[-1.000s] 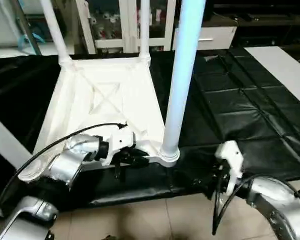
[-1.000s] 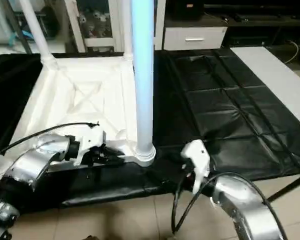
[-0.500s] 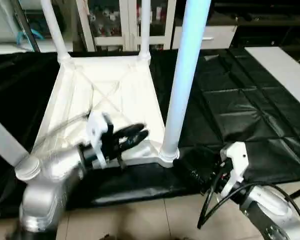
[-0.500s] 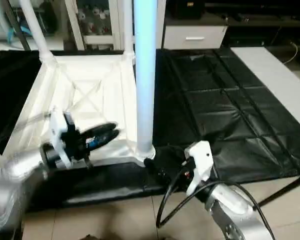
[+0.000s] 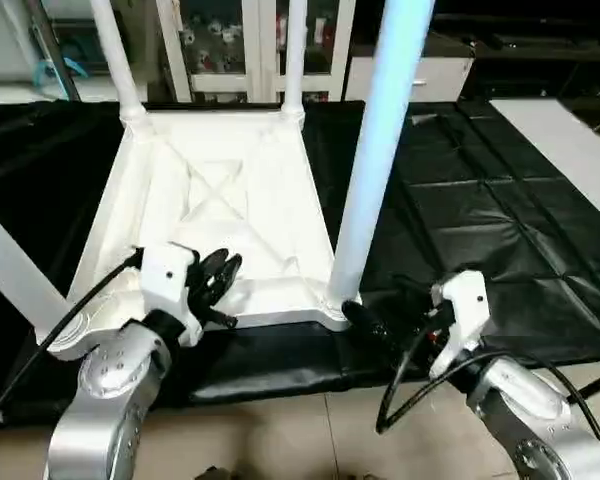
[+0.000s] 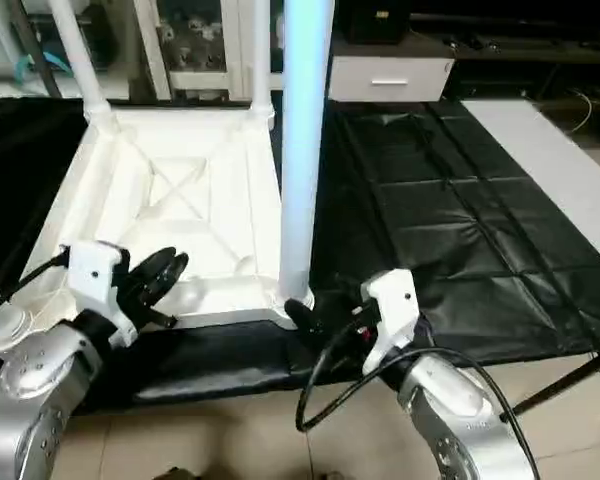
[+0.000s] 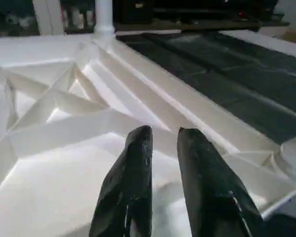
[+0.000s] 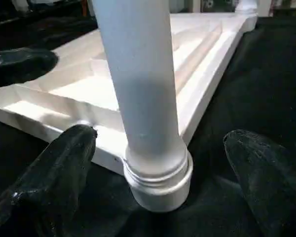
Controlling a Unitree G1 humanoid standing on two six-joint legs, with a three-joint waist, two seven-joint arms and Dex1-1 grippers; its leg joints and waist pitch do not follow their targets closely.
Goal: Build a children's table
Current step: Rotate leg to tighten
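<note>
The children's table lies upside down on the black cover, its white ribbed top (image 5: 220, 190) facing up. Two legs stand in the far corner sockets (image 5: 115, 60) (image 5: 295, 50). A third leg (image 5: 375, 150) rises from the near right socket (image 5: 335, 310). A fourth (image 5: 10, 270) slants away from the near left corner. My left gripper (image 5: 220, 272) hovers over the top's near ribs (image 7: 64, 98), its fingers (image 7: 138, 163) slightly apart and holding nothing. My right gripper (image 8: 160, 143) is open wide, one finger (image 8: 64, 168) on either side of the near right leg's base (image 8: 158, 168), not touching it.
The black-covered work table (image 5: 480, 200) stretches out to the right, with a white panel (image 5: 570, 140) at its far right. Shelves and a white cabinet (image 5: 420, 70) stand behind it. Tiled floor (image 5: 280, 440) lies below the near edge. Black cables loop off both wrists.
My left gripper has lifted off the top's near edge by the right socket, drawn back to the left and opened a little. My right gripper has come in around the near right leg's base.
</note>
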